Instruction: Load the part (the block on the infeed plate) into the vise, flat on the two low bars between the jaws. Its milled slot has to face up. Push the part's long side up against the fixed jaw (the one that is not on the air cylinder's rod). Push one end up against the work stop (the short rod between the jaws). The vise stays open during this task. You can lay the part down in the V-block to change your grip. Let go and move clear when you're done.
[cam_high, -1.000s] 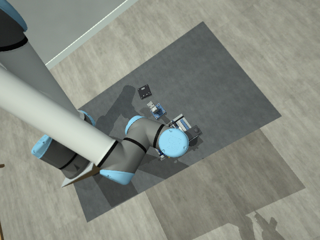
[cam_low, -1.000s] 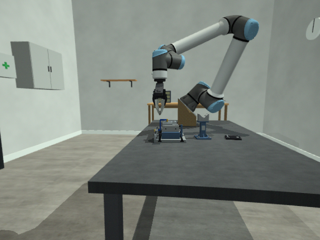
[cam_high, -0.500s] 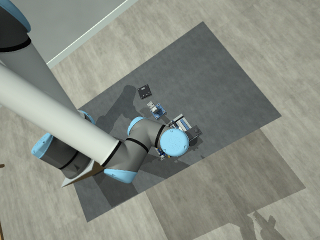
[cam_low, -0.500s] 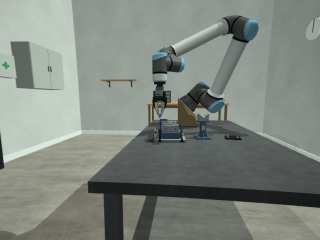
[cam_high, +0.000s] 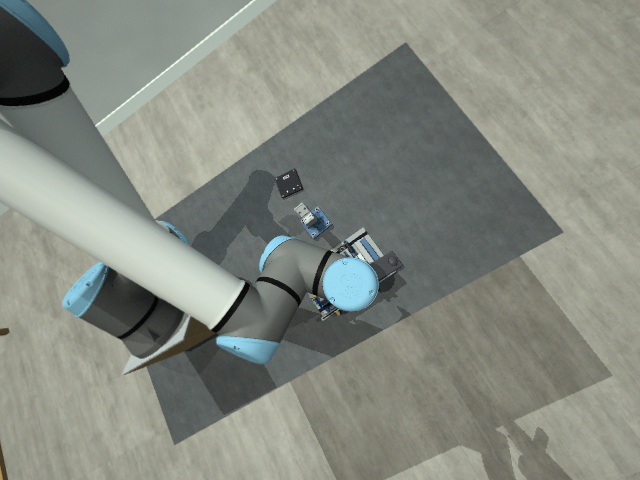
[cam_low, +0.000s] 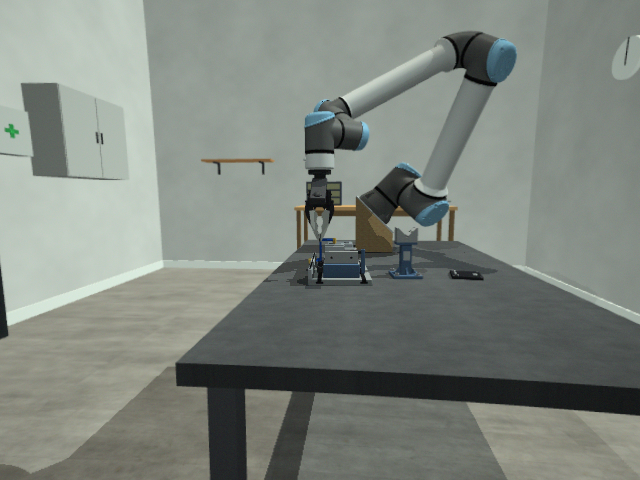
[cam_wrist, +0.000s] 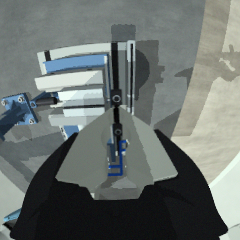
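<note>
in exterior view, grey-blue vise (cam_high: 371, 249) (cam_low: 341, 269) (cam_wrist: 77, 63) stands level near left long edge of bench (cam_high: 439, 155) (cam_low: 387, 320) (cam_wrist: 85, 20). blue stand with grey v-block (cam_high: 308, 219) (cam_low: 406, 237), notch upward, between vise and black infeed plate (cam_high: 289, 184) (cam_low: 466, 275), flat toward right edge. part unclear.

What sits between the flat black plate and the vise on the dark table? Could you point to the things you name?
A blue stand (cam_high: 321, 217) (cam_low: 405, 258) with a V-shaped top; the exterior view shows it.
</note>
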